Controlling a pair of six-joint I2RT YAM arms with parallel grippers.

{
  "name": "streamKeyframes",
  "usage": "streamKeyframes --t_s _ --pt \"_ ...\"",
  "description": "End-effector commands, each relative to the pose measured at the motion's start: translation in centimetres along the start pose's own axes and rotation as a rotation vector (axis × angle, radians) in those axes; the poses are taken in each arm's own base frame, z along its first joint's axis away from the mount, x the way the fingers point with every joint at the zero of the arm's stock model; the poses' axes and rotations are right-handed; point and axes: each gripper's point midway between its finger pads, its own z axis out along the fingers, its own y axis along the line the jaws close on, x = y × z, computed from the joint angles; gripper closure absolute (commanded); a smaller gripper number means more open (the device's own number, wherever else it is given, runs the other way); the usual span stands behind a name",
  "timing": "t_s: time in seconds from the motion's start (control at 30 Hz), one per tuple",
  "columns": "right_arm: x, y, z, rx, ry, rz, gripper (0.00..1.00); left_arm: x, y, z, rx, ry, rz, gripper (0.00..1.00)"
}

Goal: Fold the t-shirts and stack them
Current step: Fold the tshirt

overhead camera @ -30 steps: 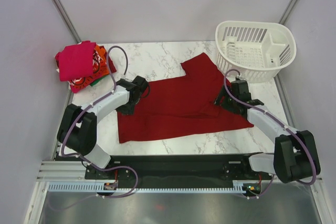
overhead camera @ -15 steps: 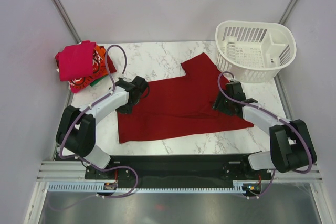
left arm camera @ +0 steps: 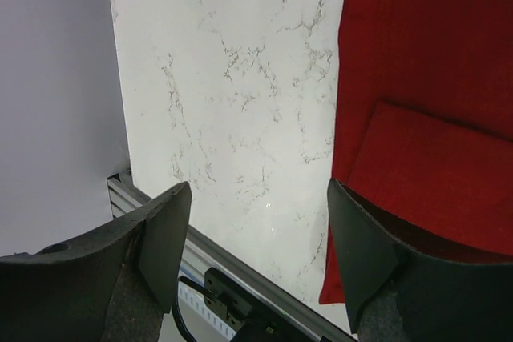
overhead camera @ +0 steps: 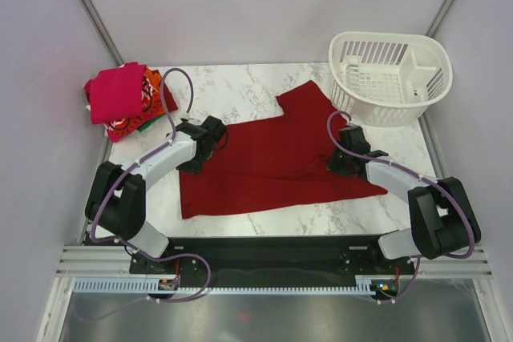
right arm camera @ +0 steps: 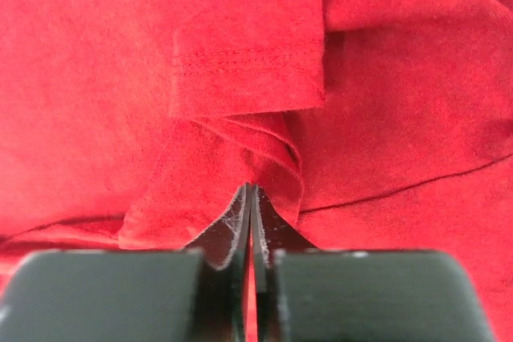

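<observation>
Dark red t-shirt (overhead camera: 272,158): lies spread across the middle of the table (overhead camera: 240,90), partly doubled over on itself, with one flap running out toward the white basket (overhead camera: 389,78) at the far right. A pile of shirts (overhead camera: 120,98), pink on top, sits at the far left corner, well apart from it.

Right gripper (right arm camera: 250,198): fingers pressed together, nothing between them, just over the red cloth below a stitched sleeve hem. It is at the shirt's right side.

Left gripper (left arm camera: 260,206): fingers spread, nothing between them. It hangs over the shirt's left edge; one finger is above bare marble, the other above the red cloth where a second layer lies on the first. Its position suggests it is lined up to take that edge, so both sides can be lifted together.

Fold judged incomplete; this shirt is not yet on the pile.
</observation>
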Motion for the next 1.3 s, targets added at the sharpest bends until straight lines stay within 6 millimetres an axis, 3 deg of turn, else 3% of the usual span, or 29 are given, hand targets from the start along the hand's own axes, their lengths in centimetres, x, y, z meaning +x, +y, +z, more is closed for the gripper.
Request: streamKeyframes --t_s 0.0,0.23,0.4,0.6,0.77,0.97,1.27 --pt "-1.3 1.1 -0.1 -0.021 -0.040 -0.004 1.00 -1.1 0.7 -0.5 -0.020 -0.052 -0.075 0.24" --pt "-4.0 3.4 -1.5 -0.057 -0.082 -0.029 0.98 -1.2 0.7 -0.6 -0.010 -0.057 -0.081 0.24" --pt "-4.7 1.8 -2.7 0.026 -0.115 -0.068 0.59 -1.2 0.6 -0.6 -0.003 -0.061 -0.084 0.25" --pt "-1.9 0.1 -2.4 0.044 -0.056 -0.069 0.47 -1.2 0.4 -0.5 0.004 -0.056 -0.078 0.25" --pt "-0.2 -0.6 -1.5 0.053 -0.008 -0.062 0.45 -1.2 0.3 -0.5 0.009 -0.057 -0.080 0.25" --pt "0.1 -0.5 -1.0 0.047 0.007 -0.056 0.46 -1.2 0.2 -0.6 0.016 -0.057 -0.081 0.25" --pt "1.0 -0.7 -0.2 0.040 0.032 -0.049 0.55 -1.1 0.4 -0.7 0.018 -0.062 -0.087 0.25"
